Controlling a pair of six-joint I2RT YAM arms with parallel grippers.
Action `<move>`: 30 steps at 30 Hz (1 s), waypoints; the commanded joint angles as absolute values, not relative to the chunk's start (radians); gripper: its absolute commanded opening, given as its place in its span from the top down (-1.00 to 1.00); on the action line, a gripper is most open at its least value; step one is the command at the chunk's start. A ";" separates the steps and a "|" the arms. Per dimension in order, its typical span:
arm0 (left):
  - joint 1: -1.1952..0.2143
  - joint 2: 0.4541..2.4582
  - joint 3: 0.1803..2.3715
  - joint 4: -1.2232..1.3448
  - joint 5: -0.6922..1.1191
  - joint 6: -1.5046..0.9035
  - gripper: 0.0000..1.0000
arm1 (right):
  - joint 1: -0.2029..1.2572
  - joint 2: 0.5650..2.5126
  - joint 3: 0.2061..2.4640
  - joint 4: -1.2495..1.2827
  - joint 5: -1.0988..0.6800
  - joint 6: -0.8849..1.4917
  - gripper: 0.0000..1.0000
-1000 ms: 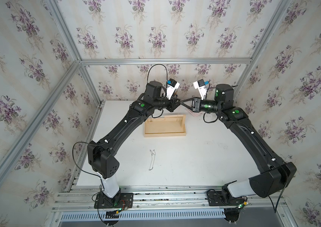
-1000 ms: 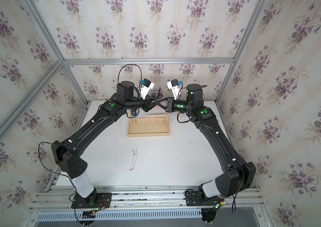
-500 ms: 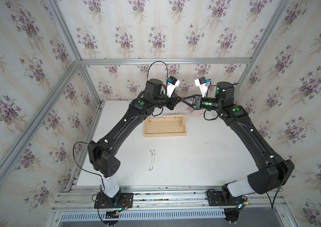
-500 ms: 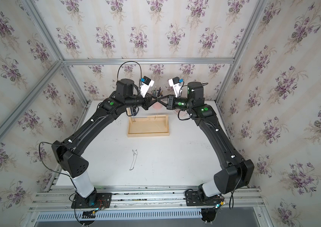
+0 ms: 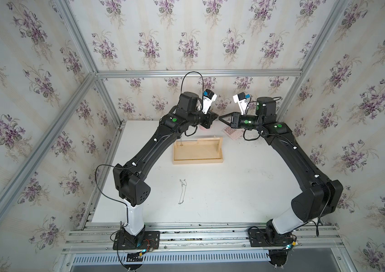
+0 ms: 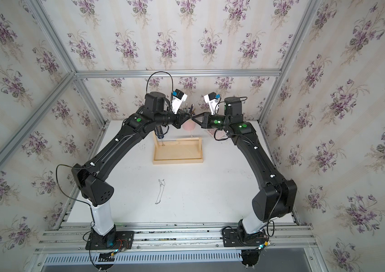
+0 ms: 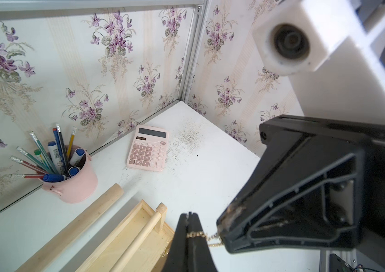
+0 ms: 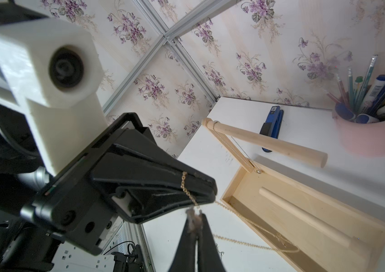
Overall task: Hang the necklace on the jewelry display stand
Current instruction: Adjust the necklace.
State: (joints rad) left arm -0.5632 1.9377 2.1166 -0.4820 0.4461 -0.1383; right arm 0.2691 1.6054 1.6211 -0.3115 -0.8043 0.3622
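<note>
So, in both top views the left gripper [image 5: 215,116] and right gripper [image 5: 221,117] sat tip to tip above the jewelry display stand [image 5: 197,160], both clenched. Left wrist view: each pinched the gold necklace [image 7: 201,235], probably to spread its loop for a dowel. Right wrist view showed it drooping toward the tray. Only the calculator [image 7: 149,148] key digits were readable.
</note>
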 commanded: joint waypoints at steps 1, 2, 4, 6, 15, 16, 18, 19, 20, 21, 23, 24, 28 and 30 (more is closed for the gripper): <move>-0.563 1.971 2.158 -0.509 0.404 -0.130 0.89 | 0.256 1.630 1.632 -0.257 -0.814 0.351 0.89; -0.563 1.985 2.173 -0.512 0.397 -0.130 0.89 | 0.252 1.641 1.632 -0.247 -0.817 0.351 0.89; -0.562 2.013 2.209 -0.526 0.388 -0.129 0.88 | 0.240 1.667 1.640 -0.239 -0.829 0.353 0.89; -0.561 2.051 2.261 -0.555 0.380 -0.123 0.88 | 0.229 1.694 1.650 -0.233 -0.840 0.360 0.90; -0.546 2.167 2.407 -0.597 0.364 -0.138 0.86 | 0.204 1.778 1.676 -0.146 -0.860 0.385 0.90; -0.543 2.175 2.416 -0.597 0.363 -0.144 0.86 | 0.201 1.788 1.682 -0.143 -0.863 0.385 0.90; -0.536 2.191 2.429 -0.593 0.364 -0.154 0.86 | 0.195 1.810 1.693 -0.130 -0.870 0.392 0.90; -0.533 2.197 2.432 -0.591 0.364 -0.158 0.86 | 0.192 1.819 1.698 -0.120 -0.875 0.394 0.90; -0.531 2.203 2.435 -0.586 0.363 -0.162 0.85 | 0.190 1.829 1.702 -0.112 -0.881 0.397 0.89; -0.529 2.210 2.439 -0.584 0.364 -0.167 0.84 | 0.188 1.843 1.709 -0.103 -0.885 0.401 0.89; -0.525 2.221 2.438 -0.582 0.364 -0.175 0.84 | 0.184 1.873 1.735 -0.096 -0.901 0.405 0.89; -0.524 2.226 2.438 -0.581 0.364 -0.180 0.84 | 0.183 1.890 1.752 -0.100 -0.908 0.404 0.90; -0.518 2.239 2.439 -0.567 0.363 -0.193 0.84 | 0.183 1.949 1.813 -0.110 -0.925 0.394 0.89; -0.518 2.246 2.440 -0.556 0.364 -0.196 0.83 | 0.183 1.975 1.837 -0.109 -0.929 0.394 0.89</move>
State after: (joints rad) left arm -0.5209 2.2410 2.4313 -0.5900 0.3656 -0.1844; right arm 0.1833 1.9488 1.8126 -0.1318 -0.9039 0.3946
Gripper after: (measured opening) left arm 0.082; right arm 0.057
